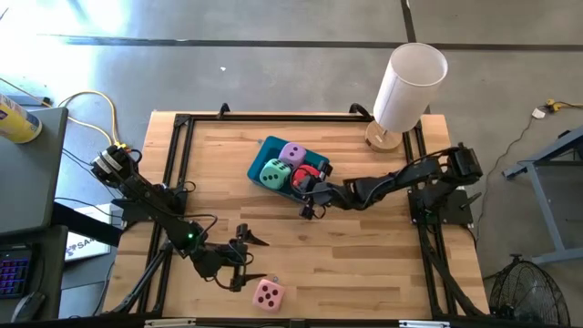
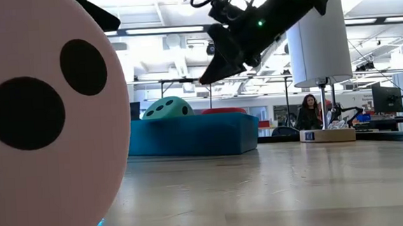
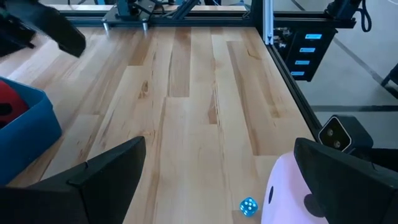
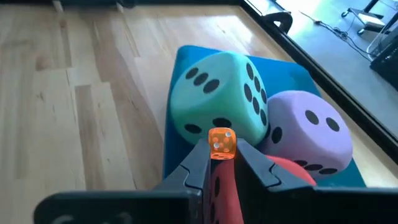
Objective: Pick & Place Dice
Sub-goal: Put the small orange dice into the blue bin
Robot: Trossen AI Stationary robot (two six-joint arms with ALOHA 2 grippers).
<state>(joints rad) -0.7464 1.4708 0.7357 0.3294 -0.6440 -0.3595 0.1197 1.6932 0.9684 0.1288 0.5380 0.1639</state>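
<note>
1. Pale wooden planks make up the worktop [image 1: 364, 264], framed by dark metal rails.
2. Near its centre sits a teal tray [image 1: 265, 155], a soft-looking rectangular block with raised walls. It holds the mint green die [image 1: 273, 173] at the tray's 7 o'clock side, the lilac die [image 1: 292, 153] at 12 o'clock, and the red die [image 1: 312, 169] at 3 o'clock, all pressed together.
3. The right hand [image 4: 222, 154] hangs over the tray beside the red die, its fingers pinched on a tiny orange die [image 4: 221, 142], a clear, hard-looking cube with pale pips.
4. The pink die [image 1: 268, 293], a rounded soft cube with dark pips, lies alone at the worktop's 6 o'clock edge, well apart from the tray.
5. The left hand [image 1: 244, 260] waits near the pink die, at its 11 o'clock, fingers spread wide and holding nothing.
6. A tiny blue die [image 3: 248, 206] lies on the planks just beside the pink die.
7. A white cylinder [image 1: 410, 87] on a round wooden base stands at the worktop's 1 o'clock corner.
</note>
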